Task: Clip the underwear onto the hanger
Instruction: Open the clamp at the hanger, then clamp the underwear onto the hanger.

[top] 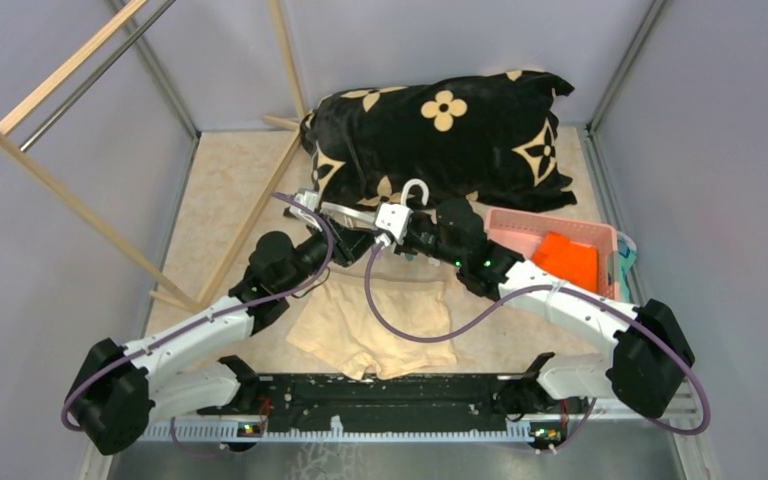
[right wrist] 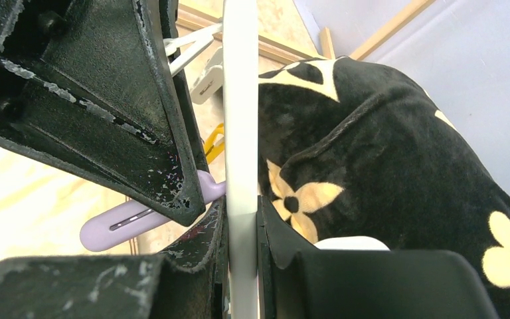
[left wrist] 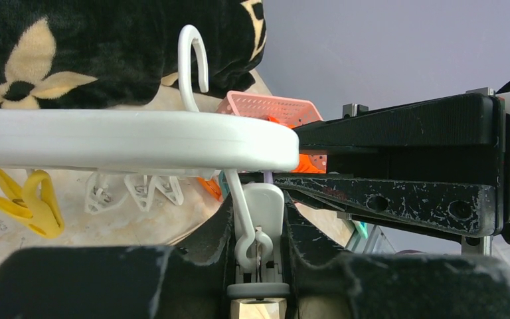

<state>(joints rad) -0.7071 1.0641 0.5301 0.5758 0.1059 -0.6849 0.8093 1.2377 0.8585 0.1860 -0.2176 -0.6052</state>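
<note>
Your right gripper [right wrist: 241, 219] clamps the hanger [left wrist: 133, 139] frame, holding it level so its clips [left wrist: 136, 189] dangle. Your left gripper [left wrist: 259, 222] pinches one white clip [left wrist: 260, 199], and the underwear [top: 375, 325] lies flat at the hanger's 6 o'clock.

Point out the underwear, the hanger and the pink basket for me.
underwear [top: 345, 322], top external view, on the bare fabric of its left half.
hanger [left wrist: 106, 138], left wrist view, on the white frame bar.
pink basket [top: 525, 228], top external view, on its pink wall near the rim.
</note>
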